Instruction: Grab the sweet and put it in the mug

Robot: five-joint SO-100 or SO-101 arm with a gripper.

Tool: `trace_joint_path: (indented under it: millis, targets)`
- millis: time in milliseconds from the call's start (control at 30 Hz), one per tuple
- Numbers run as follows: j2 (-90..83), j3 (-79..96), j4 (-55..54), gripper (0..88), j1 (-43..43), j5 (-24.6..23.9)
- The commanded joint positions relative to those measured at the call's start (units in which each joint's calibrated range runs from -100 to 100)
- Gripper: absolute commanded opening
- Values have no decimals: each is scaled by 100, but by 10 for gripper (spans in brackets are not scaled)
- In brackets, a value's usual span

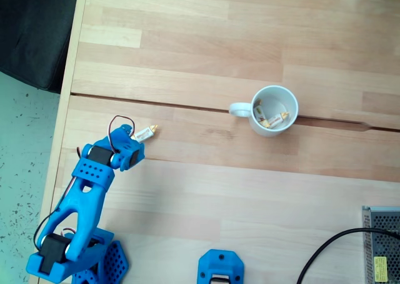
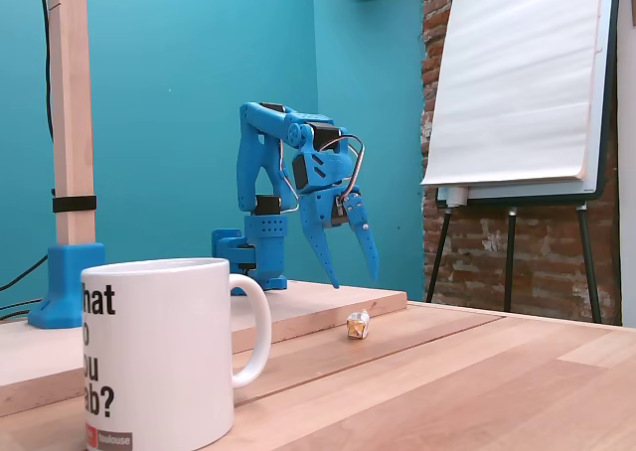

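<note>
In a fixed view from above, the white mug (image 1: pixel 275 111) stands right of centre with its handle to the left, and two wrapped sweets (image 1: pixel 275 118) lie inside it. Another sweet (image 1: pixel 145 132), cream with yellow ends, lies on the wood just beyond the blue gripper (image 1: pixel 132 143). In the side fixed view that sweet (image 2: pixel 358 325) rests on the table. The gripper (image 2: pixel 355 275) hangs a little above it, pointing down, open, with nothing between its fingers. The mug (image 2: pixel 169 352) is large in the left foreground.
The arm's base (image 1: pixel 69 253) sits at the table's lower left, near the left edge. A blue part (image 1: pixel 220 265) lies at the front edge. A grey metal box (image 1: pixel 381 246) with a black cable (image 1: pixel 325 253) is at lower right. A wooden post (image 2: pixel 70 123) stands behind.
</note>
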Motion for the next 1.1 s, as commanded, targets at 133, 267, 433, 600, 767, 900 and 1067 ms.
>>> trace_joint_path:
  millis: [133, 267, 433, 600, 767, 900, 1067]
  targets:
    - [-31, -39, -96, 199, 4, 44]
    - [80, -56, -96, 199, 11, 49]
    - [674, -226, -523, 199, 11, 10]
    - [812, -253, -733, 199, 18, 44]
    - [889, -351, -814, 199, 18, 49]
    - [898, -387, -830, 199, 18, 54]
    - [1061, -520, -814, 199, 18, 63]
